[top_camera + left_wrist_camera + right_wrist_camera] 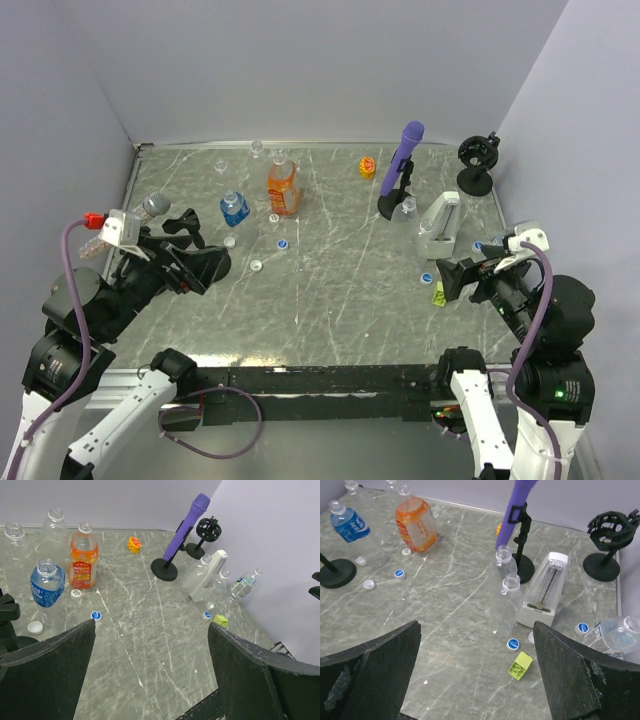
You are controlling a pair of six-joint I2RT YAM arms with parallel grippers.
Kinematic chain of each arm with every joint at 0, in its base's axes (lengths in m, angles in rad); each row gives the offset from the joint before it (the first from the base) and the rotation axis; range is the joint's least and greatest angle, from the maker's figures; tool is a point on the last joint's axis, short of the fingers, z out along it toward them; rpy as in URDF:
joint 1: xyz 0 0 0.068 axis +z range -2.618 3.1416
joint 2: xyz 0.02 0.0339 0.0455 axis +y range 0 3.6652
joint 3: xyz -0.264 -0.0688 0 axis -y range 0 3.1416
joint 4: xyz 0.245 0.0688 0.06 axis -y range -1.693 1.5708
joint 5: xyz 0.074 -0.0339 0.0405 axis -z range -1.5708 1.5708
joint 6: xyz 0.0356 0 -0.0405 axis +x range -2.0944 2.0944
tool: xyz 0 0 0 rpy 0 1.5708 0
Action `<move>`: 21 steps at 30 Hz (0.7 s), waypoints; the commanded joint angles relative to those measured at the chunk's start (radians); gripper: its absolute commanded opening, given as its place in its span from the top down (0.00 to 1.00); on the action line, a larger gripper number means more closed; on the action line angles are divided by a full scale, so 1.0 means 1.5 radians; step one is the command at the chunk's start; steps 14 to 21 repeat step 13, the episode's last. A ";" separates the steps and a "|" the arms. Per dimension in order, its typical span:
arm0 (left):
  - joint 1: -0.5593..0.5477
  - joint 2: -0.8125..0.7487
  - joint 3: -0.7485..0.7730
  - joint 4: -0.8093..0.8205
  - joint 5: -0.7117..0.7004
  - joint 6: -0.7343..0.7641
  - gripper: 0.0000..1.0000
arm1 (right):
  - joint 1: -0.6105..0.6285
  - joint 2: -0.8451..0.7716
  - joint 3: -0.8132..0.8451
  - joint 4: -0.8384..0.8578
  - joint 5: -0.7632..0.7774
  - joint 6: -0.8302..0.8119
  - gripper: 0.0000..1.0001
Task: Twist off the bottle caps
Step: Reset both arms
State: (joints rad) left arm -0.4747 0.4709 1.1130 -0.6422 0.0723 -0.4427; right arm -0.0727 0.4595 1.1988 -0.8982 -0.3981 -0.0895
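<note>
left gripper (151, 625): jaws wide apart, nothing between them; it hangs well above the table (150, 680)
right gripper (476, 625): jaws wide apart, empty; also above the table
blue bottle (47, 587): upright, ahead and to the left of the left gripper; neck bare
orange bottle (83, 560): upright, just beyond the blue bottle; well ahead and to the left of the right gripper
clear bottles (509, 602): two upright, one behind the other, just ahead of the right gripper and a little right of its centre; necks bare
back bottles (55, 525): two clear ones, far ahead-left of the left gripper, near the wall
lying bottle (615, 635): on its side, off to the right of the right gripper
white caps (35, 627): one loose just left of the left gripper's left finger; another at the orange bottle's foot
blue caps (513, 643): one at the foot of the nearer clear bottle, close ahead of the right gripper; one beside the lying bottle; one just ahead of the left gripper's left fingertip
yellow-orange toy (133, 544): far ahead of the left gripper, near centre
block (520, 665): yellow-green, nearest the right gripper, just below a blue cap
stick (187, 525): purple, tilted on a black base; beyond the clear bottles
metronome (545, 587): just right of the clear bottles
</note>
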 commanded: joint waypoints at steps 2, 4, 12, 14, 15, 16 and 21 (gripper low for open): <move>0.003 -0.001 0.010 0.006 -0.003 -0.007 0.03 | -0.003 -0.011 -0.021 0.034 0.029 0.023 0.01; 0.003 0.002 0.009 0.007 -0.001 -0.007 0.03 | -0.003 -0.011 -0.027 0.041 0.029 0.024 0.01; 0.003 -0.005 -0.019 0.025 0.005 -0.018 0.03 | -0.003 0.002 -0.049 0.077 0.019 0.021 0.01; 0.003 -0.010 -0.024 0.026 0.008 -0.020 0.03 | -0.004 0.003 -0.054 0.082 0.016 0.013 0.01; 0.003 -0.010 -0.024 0.026 0.008 -0.020 0.03 | -0.004 0.003 -0.054 0.082 0.016 0.013 0.01; 0.003 -0.010 -0.024 0.026 0.008 -0.020 0.03 | -0.004 0.003 -0.054 0.082 0.016 0.013 0.01; 0.003 -0.010 -0.024 0.026 0.008 -0.020 0.03 | -0.004 0.003 -0.054 0.082 0.016 0.013 0.01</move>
